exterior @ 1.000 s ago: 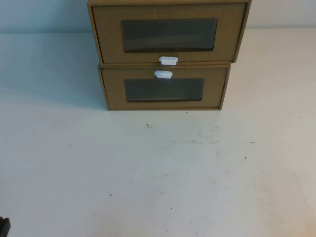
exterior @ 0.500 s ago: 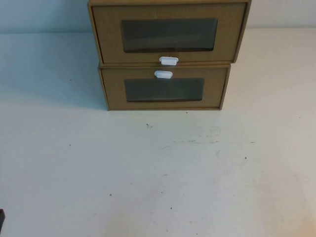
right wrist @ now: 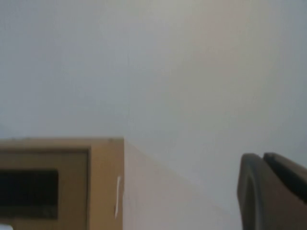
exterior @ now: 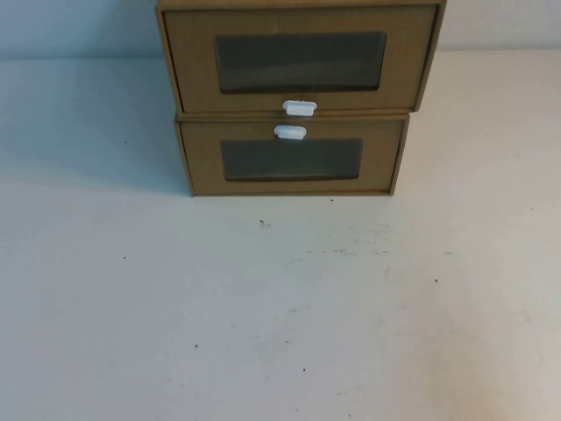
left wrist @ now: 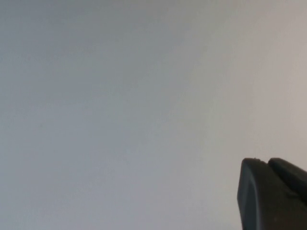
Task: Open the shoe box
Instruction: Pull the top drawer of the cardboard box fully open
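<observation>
From my console the high view shows two brown cardboard shoe boxes stacked at the 12 o'clock edge of the white table (exterior: 280, 307). The upper shoe box (exterior: 298, 57) sits on the lower shoe box (exterior: 291, 158) and overhangs it a little toward 3 o'clock. Both drawers are pushed in flush. Each front has a dark window; the upper window (exterior: 301, 61) is wider than the lower window (exterior: 291, 159). The upper tab (exterior: 299, 108) is a small white pull at the 6 o'clock edge of its front. The lower tab (exterior: 290, 132) is at the 12 o'clock edge of its own front, so the two pulls lie just beside each other. The cardboard reads as plain brown to me, and any lettering is too small for me to make out.

Neither arm shows in the high view. The left gripper (left wrist: 268, 191) shows only as a dark edge against a blank pale surface, and I cannot tell whether it is apart or together. The right gripper (right wrist: 268, 187) is closed on nothing, well apart from the box corner (right wrist: 103, 182) its camera catches. I cannot tell which box that corner belongs to.
</observation>
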You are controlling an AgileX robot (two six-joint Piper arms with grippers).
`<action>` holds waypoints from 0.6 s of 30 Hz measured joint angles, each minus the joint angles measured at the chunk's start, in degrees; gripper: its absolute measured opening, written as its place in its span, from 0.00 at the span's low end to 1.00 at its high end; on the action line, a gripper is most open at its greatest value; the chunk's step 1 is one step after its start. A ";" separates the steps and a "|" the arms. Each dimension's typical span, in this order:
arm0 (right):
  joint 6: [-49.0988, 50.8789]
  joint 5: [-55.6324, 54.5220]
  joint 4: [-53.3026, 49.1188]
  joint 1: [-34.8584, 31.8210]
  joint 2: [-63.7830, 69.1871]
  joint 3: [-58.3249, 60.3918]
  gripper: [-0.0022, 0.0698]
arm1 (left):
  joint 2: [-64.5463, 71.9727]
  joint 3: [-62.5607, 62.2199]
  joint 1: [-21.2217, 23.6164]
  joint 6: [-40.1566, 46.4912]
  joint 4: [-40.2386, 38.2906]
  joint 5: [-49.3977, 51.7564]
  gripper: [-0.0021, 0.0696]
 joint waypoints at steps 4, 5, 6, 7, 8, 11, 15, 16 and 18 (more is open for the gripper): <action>0.00 -10.09 0.77 0.00 0.00 0.00 0.01 | 0.00 0.00 0.00 -4.13 -0.32 -11.62 0.02; 0.00 -13.07 1.23 0.00 0.00 0.00 0.01 | 0.00 0.00 0.00 -6.13 -0.97 -15.18 0.02; 0.00 -15.99 1.76 0.00 0.00 0.00 0.01 | -0.12 -0.14 0.00 -7.66 -1.76 -17.33 0.02; 0.00 -18.89 2.57 0.00 0.00 0.00 0.01 | -0.12 -0.77 0.00 -9.32 -3.08 -18.92 0.02; 0.00 -21.70 3.58 0.00 0.00 0.00 0.01 | -0.12 -1.83 0.00 -10.73 -4.21 -19.60 0.02; 0.00 -25.56 7.54 0.00 -0.18 -1.36 0.01 | -0.12 -6.71 0.00 -12.53 -6.44 -17.94 0.02; 0.20 -22.05 15.30 0.00 -0.32 -9.43 0.01 | -0.12 -16.78 0.00 -12.67 -7.10 -3.65 0.02; 0.20 -19.94 17.44 0.00 -0.32 -12.50 0.01 | -0.12 -19.46 0.00 -12.03 -7.10 0.61 0.02; 0.20 -14.74 21.29 0.00 0.06 -18.84 0.01 | 0.71 -23.83 0.00 -9.67 -6.95 5.70 0.02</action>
